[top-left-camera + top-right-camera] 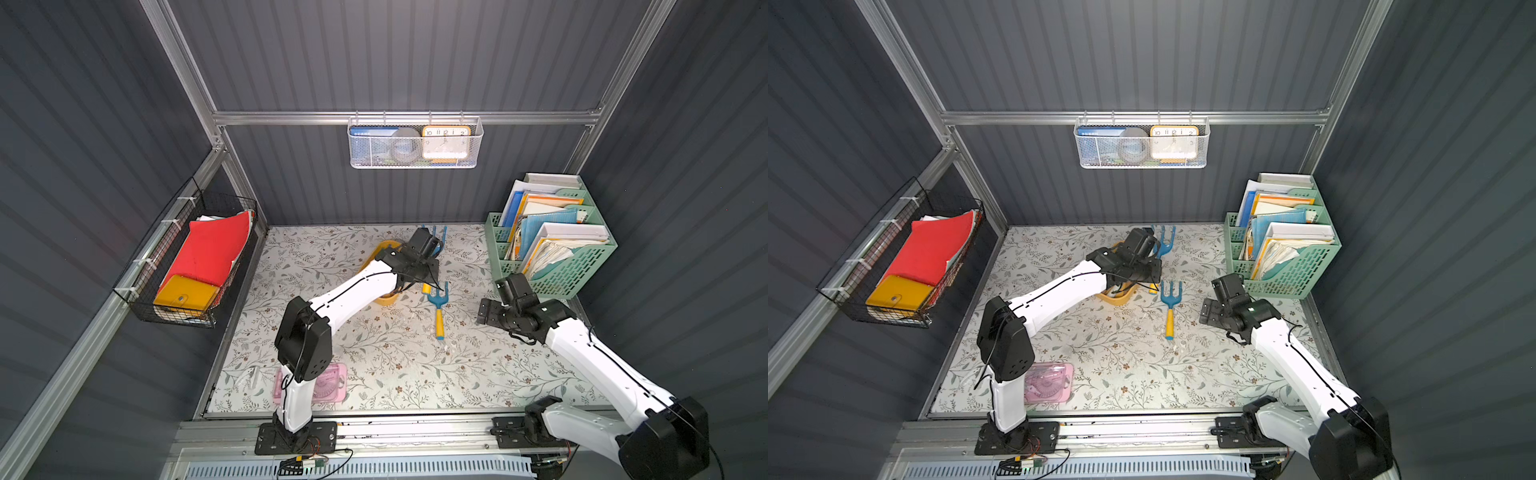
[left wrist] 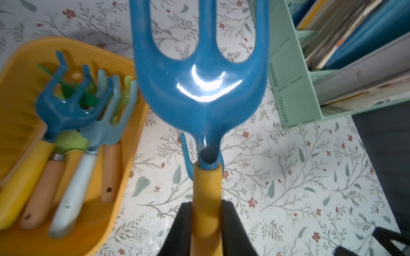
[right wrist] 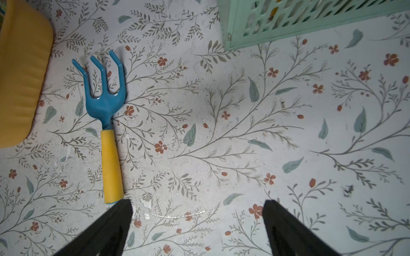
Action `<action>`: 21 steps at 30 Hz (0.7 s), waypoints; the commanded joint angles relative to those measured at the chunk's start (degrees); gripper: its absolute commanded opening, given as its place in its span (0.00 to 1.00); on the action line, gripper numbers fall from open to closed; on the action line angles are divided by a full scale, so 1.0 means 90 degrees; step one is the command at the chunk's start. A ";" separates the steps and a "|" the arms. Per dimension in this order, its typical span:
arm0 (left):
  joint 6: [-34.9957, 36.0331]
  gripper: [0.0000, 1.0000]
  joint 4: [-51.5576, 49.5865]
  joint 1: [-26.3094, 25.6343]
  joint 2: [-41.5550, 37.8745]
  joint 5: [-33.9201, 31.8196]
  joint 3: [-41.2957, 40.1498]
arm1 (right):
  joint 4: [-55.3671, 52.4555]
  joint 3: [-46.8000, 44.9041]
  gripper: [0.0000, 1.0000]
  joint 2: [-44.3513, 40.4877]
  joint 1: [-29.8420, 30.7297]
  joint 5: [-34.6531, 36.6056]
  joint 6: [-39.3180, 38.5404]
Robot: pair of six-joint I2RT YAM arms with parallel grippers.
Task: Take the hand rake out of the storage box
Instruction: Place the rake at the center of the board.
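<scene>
My left gripper (image 2: 206, 204) is shut on the yellow handle of a blue three-tined hand rake (image 2: 199, 88). The rake hangs in the air over the floral table, to the right of the mustard-yellow storage box (image 2: 20, 124). In both top views the rake's tines (image 1: 438, 237) (image 1: 1165, 241) stick out beyond the left wrist, which covers most of the box (image 1: 384, 249). Several other garden tools (image 2: 73, 137) lie in the box. My right gripper (image 3: 197, 202) (image 1: 488, 311) is open and holds nothing, low over the table at the right.
A second blue fork with a yellow handle (image 1: 438, 307) (image 3: 106, 124) lies flat on the table between the arms. A green file holder (image 1: 552, 249) stands back right. A black wire basket (image 1: 187, 257) hangs left, a white mesh basket (image 1: 415, 143) behind. A pink case (image 1: 328, 382) sits front left.
</scene>
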 commanded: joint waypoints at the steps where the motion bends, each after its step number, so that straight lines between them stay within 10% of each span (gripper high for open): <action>1: -0.0358 0.18 0.0189 -0.0129 -0.0044 -0.0054 -0.0196 | -0.0165 0.0047 0.96 0.0085 -0.0058 0.0088 -0.0071; 21: -0.2481 0.18 0.1268 -0.1160 0.1545 0.0479 0.0296 | -0.0614 0.0409 0.96 -0.0677 -0.0195 0.0803 0.0230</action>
